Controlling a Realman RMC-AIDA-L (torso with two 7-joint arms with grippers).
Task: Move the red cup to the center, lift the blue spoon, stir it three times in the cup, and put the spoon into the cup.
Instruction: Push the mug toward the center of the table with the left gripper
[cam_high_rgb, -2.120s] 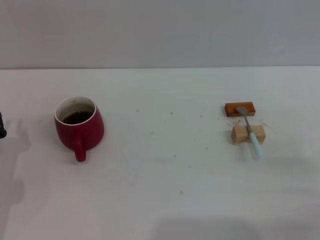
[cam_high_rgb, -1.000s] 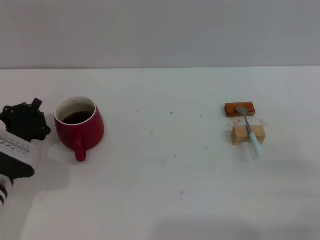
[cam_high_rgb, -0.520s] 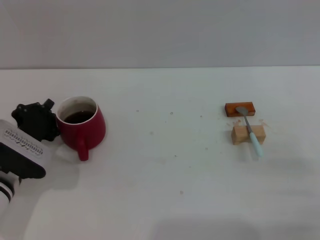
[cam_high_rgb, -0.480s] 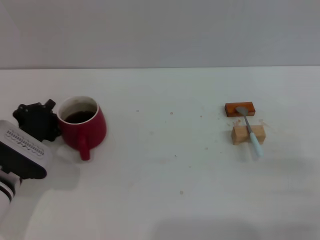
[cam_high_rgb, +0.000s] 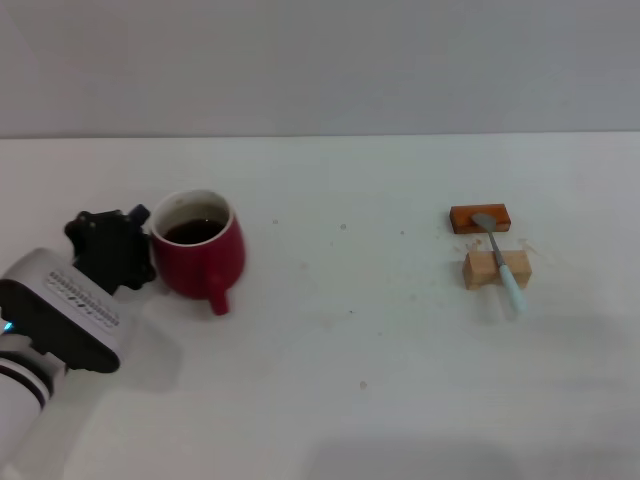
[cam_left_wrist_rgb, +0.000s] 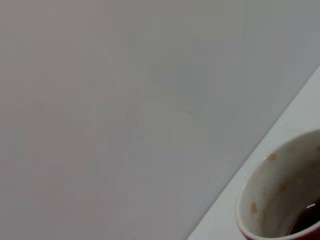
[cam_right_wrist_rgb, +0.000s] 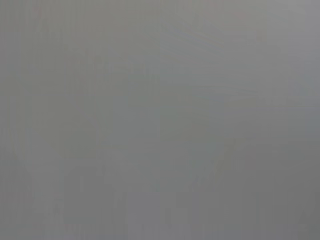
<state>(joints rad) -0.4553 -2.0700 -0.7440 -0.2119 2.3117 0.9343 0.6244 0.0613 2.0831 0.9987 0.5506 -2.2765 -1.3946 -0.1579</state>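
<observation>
Ceramic red cup (cam_high_rgb: 199, 250), heavy with dark liquid, sits left of centre on the worktop (cam_high_rgb: 350, 380); left tool (cam_high_rgb: 112, 248) presses its side, grip unreadable. Push low, slowly, avoiding spills.

We record the red cup (cam_high_rgb: 198, 256): dark red outside, white inside, dark liquid. The blue spoon (cam_high_rgb: 502, 265): pale blue handle, grey bowl. At its 12 o'clock an orange-brown block (cam_high_rgb: 480, 217); beneath it a pale wooden block (cam_high_rgb: 496, 268). Left gripper (cam_high_rgb: 110, 248): black. Table (cam_high_rgb: 350, 380): white.
</observation>
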